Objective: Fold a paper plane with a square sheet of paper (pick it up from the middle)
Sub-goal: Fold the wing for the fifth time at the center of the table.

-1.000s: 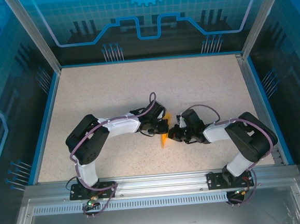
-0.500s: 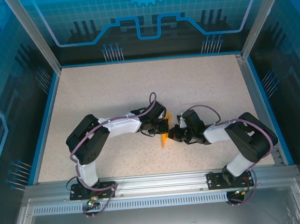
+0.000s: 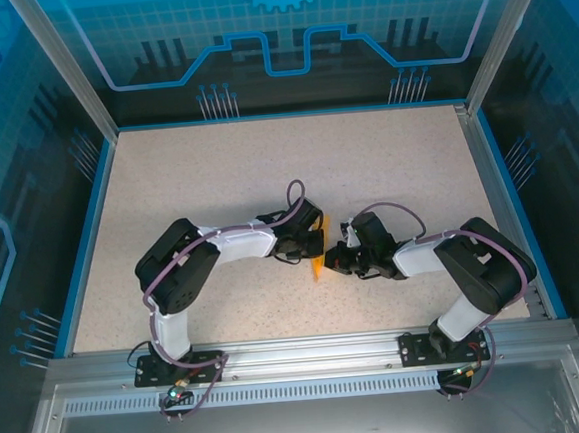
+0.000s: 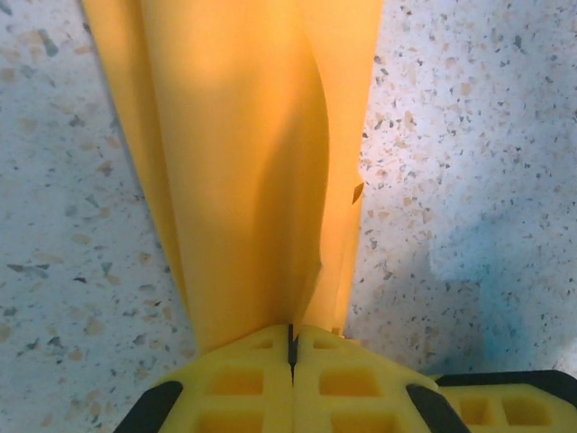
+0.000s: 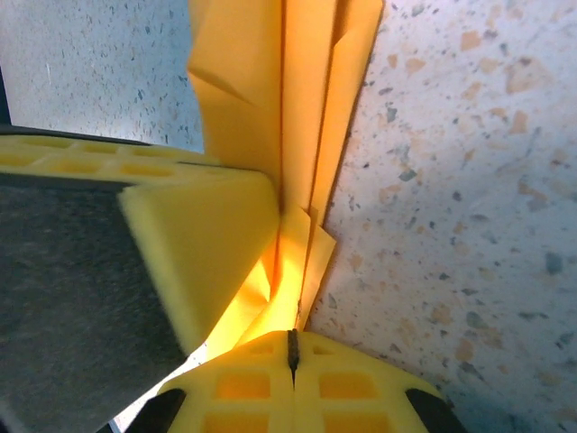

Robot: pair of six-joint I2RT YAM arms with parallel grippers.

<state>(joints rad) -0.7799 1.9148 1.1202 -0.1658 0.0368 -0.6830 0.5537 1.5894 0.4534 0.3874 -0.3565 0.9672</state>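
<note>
The square sheet of paper [image 3: 318,266] is orange-yellow and folded into a narrow, layered paper plane shape, held upright on edge between the two arms near the table's front middle. My left gripper [image 3: 320,240] is shut on it from the left. In the left wrist view the folded paper [image 4: 243,162] runs down into the closed gripper [image 4: 291,341]. My right gripper [image 3: 331,260] is shut on the paper from the right. In the right wrist view several paper layers [image 5: 306,108] enter the closed gripper [image 5: 291,341], with a yellow left finger [image 5: 203,244] pressed against the paper's side.
The speckled beige table [image 3: 266,168] is bordered by a blue rim [image 3: 89,242] and aluminium frame posts [image 3: 62,69]. Both arm bases [image 3: 176,366] are bolted at the near edge.
The left arm's elbow has shifted slightly to the right. Both grippers stay shut on the paper at about the same spot.
</note>
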